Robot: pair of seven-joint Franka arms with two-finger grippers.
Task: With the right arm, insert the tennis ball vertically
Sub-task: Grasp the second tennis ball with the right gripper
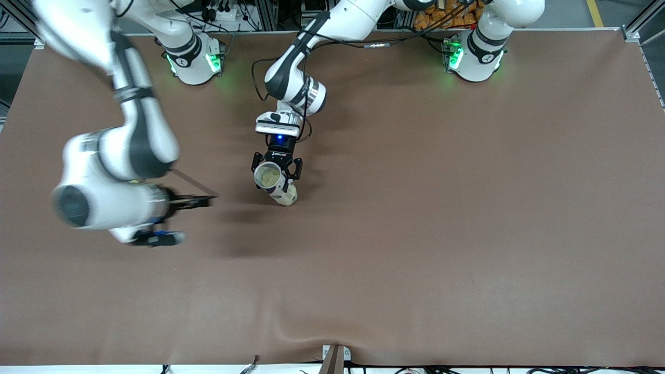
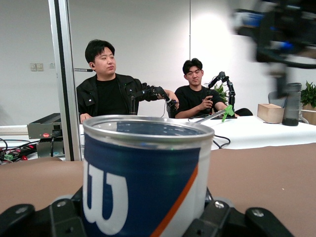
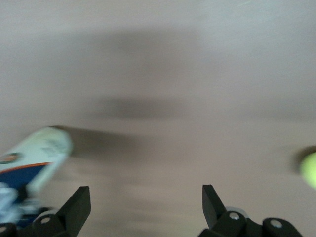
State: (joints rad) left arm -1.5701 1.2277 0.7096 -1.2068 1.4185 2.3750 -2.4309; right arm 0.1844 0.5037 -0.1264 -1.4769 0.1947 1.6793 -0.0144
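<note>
My left gripper (image 1: pixel 277 178) is shut on a tennis ball can (image 1: pixel 274 183) with a blue, white and orange label, holding it upright over the middle of the table with its open mouth up. In the left wrist view the can (image 2: pixel 148 173) fills the foreground between the fingers (image 2: pixel 223 217). My right gripper (image 1: pixel 200 196) is open and blurred with motion, high over the table toward the right arm's end. Its wrist view shows the right gripper (image 3: pixel 145 202) with nothing between its fingers, the can (image 3: pixel 34 155) at one edge and the yellow-green tennis ball (image 3: pixel 309 170) at the other. The right arm hides the ball in the front view.
A brown cloth (image 1: pixel 415 208) covers the table and wrinkles near the front edge, where a small bracket (image 1: pixel 335 358) stands. Two seated people (image 2: pixel 106 84) and a white table (image 2: pixel 256 131) show in the left wrist view, off the work table.
</note>
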